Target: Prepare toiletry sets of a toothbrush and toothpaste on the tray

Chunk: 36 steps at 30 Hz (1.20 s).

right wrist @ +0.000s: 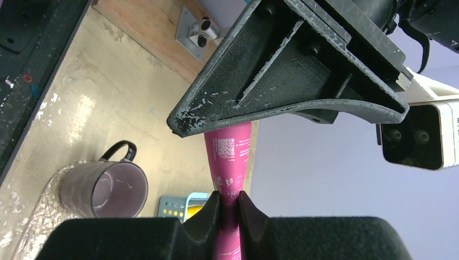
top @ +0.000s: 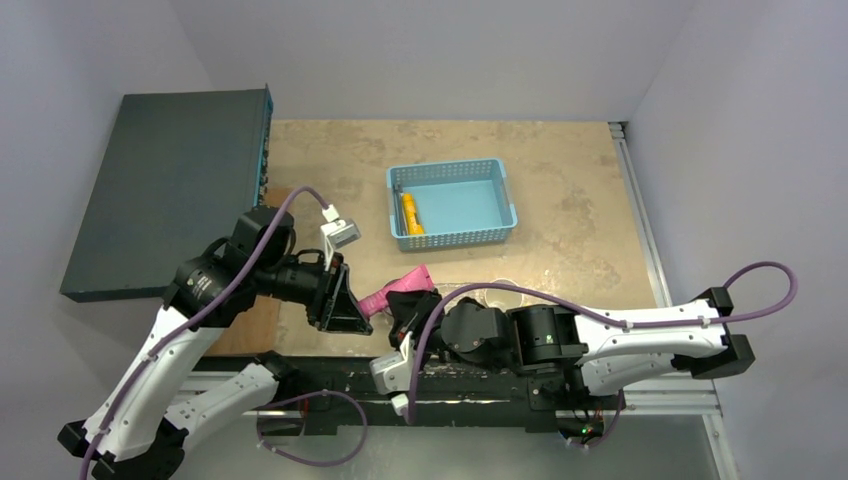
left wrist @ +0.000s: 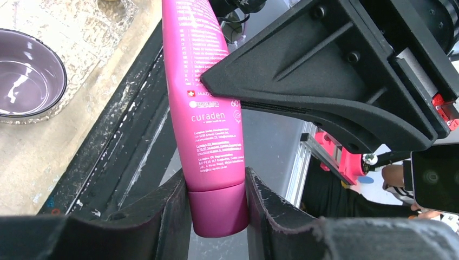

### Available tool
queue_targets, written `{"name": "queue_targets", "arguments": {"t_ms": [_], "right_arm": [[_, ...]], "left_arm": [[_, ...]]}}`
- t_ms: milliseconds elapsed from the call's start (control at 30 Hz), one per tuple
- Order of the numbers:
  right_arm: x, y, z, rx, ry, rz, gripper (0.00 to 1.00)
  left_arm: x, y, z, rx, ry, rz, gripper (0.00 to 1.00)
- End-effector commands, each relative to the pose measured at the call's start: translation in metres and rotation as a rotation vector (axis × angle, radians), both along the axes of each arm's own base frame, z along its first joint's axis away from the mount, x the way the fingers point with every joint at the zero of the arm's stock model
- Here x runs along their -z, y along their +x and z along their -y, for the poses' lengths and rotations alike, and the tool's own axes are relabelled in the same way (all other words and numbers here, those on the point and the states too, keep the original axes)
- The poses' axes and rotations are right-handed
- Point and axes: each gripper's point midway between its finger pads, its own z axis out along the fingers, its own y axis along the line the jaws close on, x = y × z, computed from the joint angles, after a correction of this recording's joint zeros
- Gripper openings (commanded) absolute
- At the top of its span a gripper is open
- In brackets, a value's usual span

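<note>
A magenta-pink toothpaste tube [top: 405, 282] hangs in the air over the table's near edge, held by both grippers. My left gripper [left wrist: 216, 181] is shut on its round cap, both fingers pressed against it. My right gripper [right wrist: 228, 197] is shut on the tube's [right wrist: 227, 151] body. In the top view the left gripper [top: 362, 310] and right gripper [top: 405, 312] face each other closely. A yellow-orange tube [top: 410, 213] lies in the light-blue basket [top: 452, 203]. The crinkled clear tray [left wrist: 113, 13] lies beside the arms, mostly hidden in the top view. I cannot make out any toothbrush.
A purple mug [right wrist: 105, 189] stands on the tray's end [right wrist: 32, 227]. A dark grey board [top: 165, 190] covers the far left of the table. The black rail [left wrist: 124, 135] runs along the near edge below the tube.
</note>
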Motion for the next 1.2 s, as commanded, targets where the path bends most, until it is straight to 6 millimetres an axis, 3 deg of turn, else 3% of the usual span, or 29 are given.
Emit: {"name": "queue_targets", "arguments": {"t_ms": [0, 167, 333, 500, 633, 733, 900, 933, 1167], "right_arm": [[-0.02, 0.005, -0.002, 0.033, 0.1, 0.009, 0.08], [-0.029, 0.002, 0.006, 0.048, 0.189, -0.075, 0.49], [-0.036, -0.005, 0.015, 0.035, 0.294, -0.193, 0.62], [-0.045, -0.001, 0.021, 0.091, 0.412, -0.369, 0.66], [-0.055, 0.029, 0.025, 0.165, 0.506, -0.582, 0.65], [-0.059, 0.04, 0.026, 0.167, 0.554, -0.692, 0.66], [-0.068, 0.041, 0.025, 0.097, 0.6, -0.811, 0.67], [-0.068, 0.036, 0.024, 0.093, 0.622, -0.911, 0.69], [-0.063, 0.025, 0.023, -0.036, 0.597, -1.181, 0.7]], "left_arm": [[-0.01, -0.007, 0.005, 0.065, -0.065, 0.042, 0.0], [-0.005, 0.002, 0.001, 0.009, -0.045, 0.096, 0.0], [0.002, 0.011, -0.005, -0.069, -0.02, 0.16, 0.0], [0.006, 0.014, -0.013, -0.114, -0.024, 0.235, 0.0], [0.004, 0.009, -0.018, -0.128, -0.07, 0.312, 0.0], [0.0, 0.005, -0.022, -0.142, -0.094, 0.349, 0.0], [0.002, 0.003, -0.026, -0.158, -0.106, 0.363, 0.0], [0.004, 0.002, -0.026, -0.159, -0.106, 0.365, 0.0], [0.0, -0.004, -0.03, -0.152, -0.139, 0.417, 0.0]]}}
